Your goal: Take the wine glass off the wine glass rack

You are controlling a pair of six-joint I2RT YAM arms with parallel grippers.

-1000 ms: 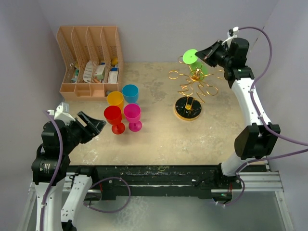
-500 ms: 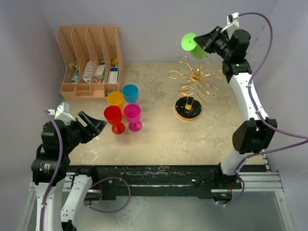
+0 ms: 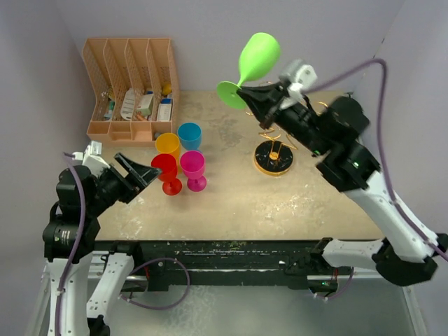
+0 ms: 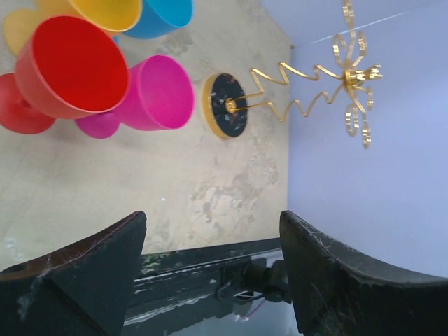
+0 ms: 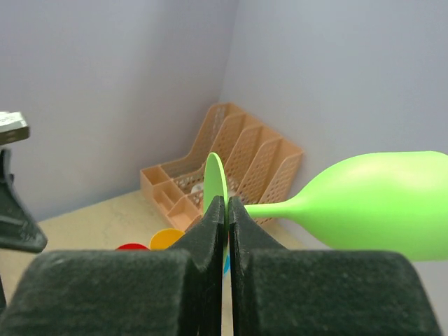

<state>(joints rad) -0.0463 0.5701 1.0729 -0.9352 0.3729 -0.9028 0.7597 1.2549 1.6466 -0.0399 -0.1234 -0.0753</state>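
Right wrist close-up: right tool tight on wine glass foot; left tool wide, empty.

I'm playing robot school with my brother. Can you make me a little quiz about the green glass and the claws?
1. True or false: the green wine glass is hanging on the gold rack.
2. Which part of the glass does the right claw pinch? A the bowl, B the flat round foot, C the stem.
3. How many cups stand close together near the open left claw?
Key: 1 false, the right claw holds it up in the air, off the rack. 2 B. 3 four: red, pink, yellow and blue.
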